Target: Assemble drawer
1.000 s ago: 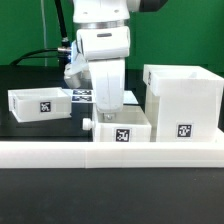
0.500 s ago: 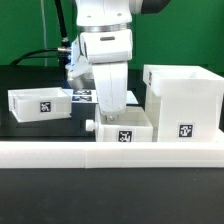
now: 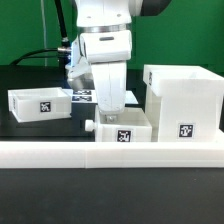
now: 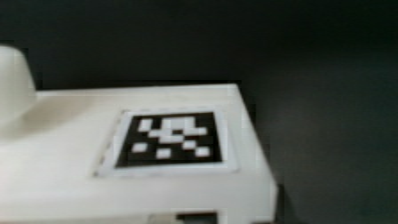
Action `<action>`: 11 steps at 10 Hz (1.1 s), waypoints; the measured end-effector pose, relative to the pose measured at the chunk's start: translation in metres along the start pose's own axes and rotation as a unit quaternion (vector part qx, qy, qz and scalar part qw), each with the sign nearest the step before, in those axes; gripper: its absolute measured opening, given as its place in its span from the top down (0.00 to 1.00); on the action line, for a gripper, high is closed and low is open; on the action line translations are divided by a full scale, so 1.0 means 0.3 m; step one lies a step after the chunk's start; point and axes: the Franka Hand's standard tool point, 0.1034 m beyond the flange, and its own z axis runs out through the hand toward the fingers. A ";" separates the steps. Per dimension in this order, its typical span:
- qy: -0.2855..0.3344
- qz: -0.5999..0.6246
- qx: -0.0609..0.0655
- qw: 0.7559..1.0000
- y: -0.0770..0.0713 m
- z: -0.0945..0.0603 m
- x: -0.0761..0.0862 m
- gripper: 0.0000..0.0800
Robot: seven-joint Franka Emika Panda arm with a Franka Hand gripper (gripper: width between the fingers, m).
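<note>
The drawer is in three white parts. The large cube-shaped shell [image 3: 182, 100] stands at the exterior view's right. One small tray [image 3: 40, 104] lies at the left. The other small tray [image 3: 128, 131] sits in the middle against the rail. My gripper [image 3: 107, 114] reaches straight down onto this middle tray's back wall, and its fingertips are hidden there. In the wrist view, this tray [image 4: 71, 170] and its black-and-white tag [image 4: 169, 140] fill the lower left of the picture, very close and blurred. The jaws do not show clearly in either view.
A long low white rail [image 3: 110, 152] runs across the front, right before the middle tray and the shell. The marker board [image 3: 82, 96] lies flat on the black table behind the arm. Cables hang at the back left.
The arm has come down slightly over the middle tray. The middle tray and the shell have shifted slightly right; the left tray has not moved.
</note>
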 end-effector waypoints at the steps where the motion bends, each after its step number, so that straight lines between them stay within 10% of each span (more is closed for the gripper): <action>1: 0.000 0.000 -0.001 1.000 0.007 -0.004 0.002 0.95; 11: -0.005 0.008 -0.010 1.000 0.025 -0.026 -0.009 0.95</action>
